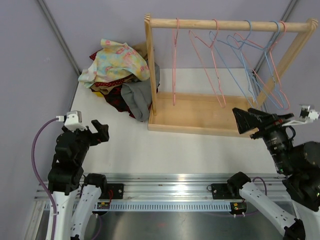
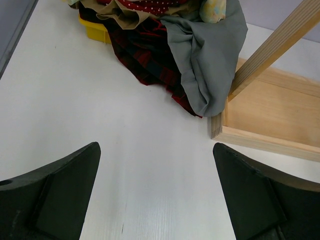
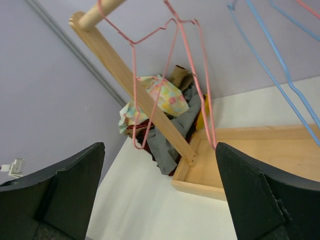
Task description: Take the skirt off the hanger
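White table, grey walls. Wooden rack at 1 o'clock, hangers bare; skirt likely within clothes heap at 11 o'clock. Empty, spread wide: left gripper, right gripper. Risk: snagging loose hangers off rail.

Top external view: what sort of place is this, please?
Probably a robot test bench in a lab, not a home: a metal mounting rail at the edge of a white table, plain walls, and a wooden rack with bare wire hangers.
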You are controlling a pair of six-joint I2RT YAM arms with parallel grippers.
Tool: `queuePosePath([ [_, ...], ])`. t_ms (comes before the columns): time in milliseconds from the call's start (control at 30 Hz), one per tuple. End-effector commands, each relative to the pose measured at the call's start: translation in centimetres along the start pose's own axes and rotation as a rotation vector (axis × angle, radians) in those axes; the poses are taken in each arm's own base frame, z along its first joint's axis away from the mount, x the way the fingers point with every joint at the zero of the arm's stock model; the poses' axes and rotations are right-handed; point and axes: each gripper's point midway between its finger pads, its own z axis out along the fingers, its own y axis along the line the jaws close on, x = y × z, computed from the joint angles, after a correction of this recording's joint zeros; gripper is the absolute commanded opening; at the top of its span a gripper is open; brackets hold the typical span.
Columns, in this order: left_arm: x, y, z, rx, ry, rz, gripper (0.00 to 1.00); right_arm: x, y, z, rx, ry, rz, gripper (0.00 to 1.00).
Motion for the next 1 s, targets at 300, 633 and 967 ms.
queuePosePath([
  [300, 0.7, -1.1, 1.8, 0.055, 0.057, 0.011, 0.99, 3.7, -10.4, -9.5, 0.270, -0.136, -0.023, 0.99],
  [633, 0.7, -0.9, 1.9, 0.044, 0.062, 0.011, 0.99, 4.0, -10.4, -10.6, 0.264, -0.097, -0.046, 0.99],
  [967, 0.9, -1.0, 2.1, 0.046, 0.072, 0.011, 0.99, 2.7, -10.0, -12.2, 0.238, -0.139, -0.040, 0.99],
])
